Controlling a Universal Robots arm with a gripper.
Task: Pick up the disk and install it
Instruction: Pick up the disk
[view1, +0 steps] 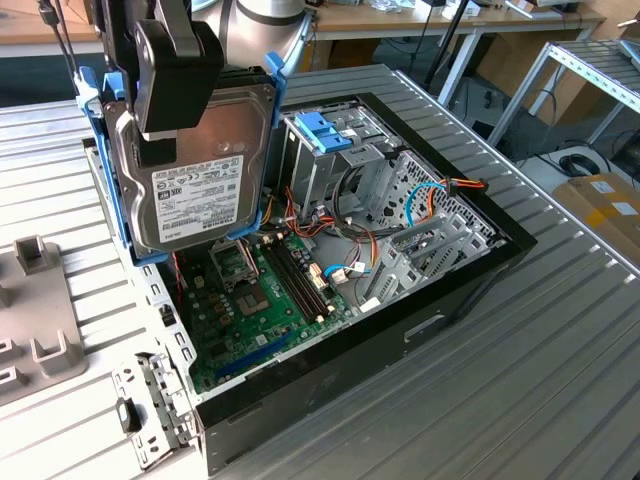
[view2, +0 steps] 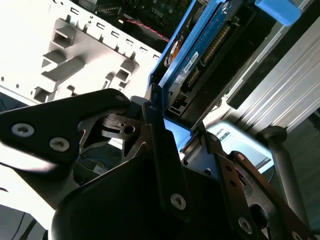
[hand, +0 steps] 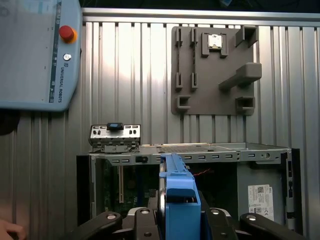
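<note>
The disk (view1: 205, 175), a grey-metal hard drive with a white label in a light-blue carrier, hangs upright over the left part of the open computer case (view1: 470, 275). My gripper (view1: 150, 145) is shut on it from above, with one black finger lying across its labelled face. In the second wrist view the disk (view2: 200, 55) shows edge-on with its connector side, between the black fingers (view2: 155, 125) of the gripper (view2: 182, 132). In the first wrist view the blue carrier edge (hand: 177, 192) rises from the gripper (hand: 177, 220) above the case.
Inside the case lie a green motherboard (view1: 265, 300), cables and an upright metal drive cage with a blue handle piece (view1: 325, 130). A grey fixture plate (view1: 40, 320) and a loose metal bracket (view1: 150, 405) sit on the ribbed table (view1: 560, 380). A teach pendant (hand: 35, 50) lies nearby.
</note>
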